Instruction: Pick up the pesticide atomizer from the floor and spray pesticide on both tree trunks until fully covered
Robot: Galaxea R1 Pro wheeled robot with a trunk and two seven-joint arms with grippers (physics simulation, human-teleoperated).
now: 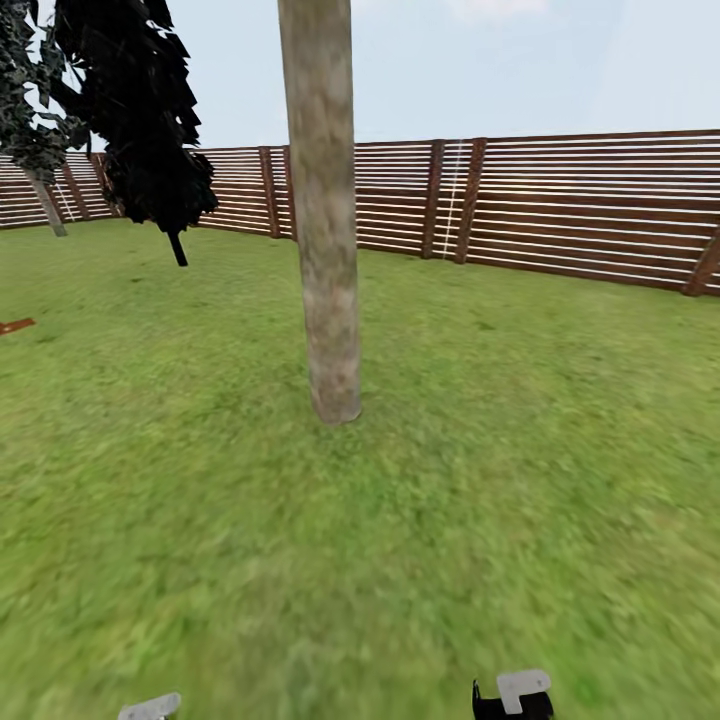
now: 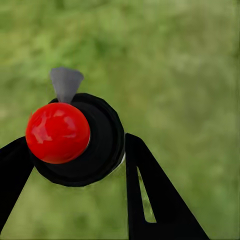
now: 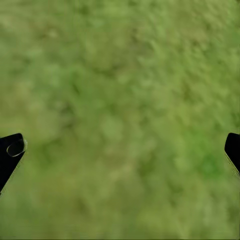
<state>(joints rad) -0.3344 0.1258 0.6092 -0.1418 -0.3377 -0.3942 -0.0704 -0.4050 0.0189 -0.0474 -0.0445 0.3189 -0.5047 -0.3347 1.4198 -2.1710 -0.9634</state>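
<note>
Standing upright on the lawn (image 1: 520,480) just left of the scene's middle, the tree trunk (image 1: 322,210) rises out of the frame's top, mottled grey-tan, with open grass all around its base. Between the trunk and the robot lies a wide stretch of bare green, and the same open ground runs to its right as far as the fence (image 1: 590,205). That fence, brown with horizontal slats, closes the far side from left to right; its top edge meets pale sky. At far left a dark narrow cypress (image 1: 140,120) stands in front of the fence, with another tree (image 1: 35,130) partly cut off by the left edge. A small brown scrap (image 1: 15,325) lies on the grass at the left edge.

In the left wrist view the pesticide atomizer (image 2: 80,140) sits between the 2 black fingers of the left gripper (image 2: 75,165), its red top (image 2: 57,132) and grey nozzle (image 2: 66,82) toward the camera; the jaws are pinching its black body above blurred grass. In the right wrist view the right gripper (image 3: 120,155) has its jaws spread wide, only the 2 tips (image 3: 11,150) showing at either side over grass. No label or writing is legible anywhere.
</note>
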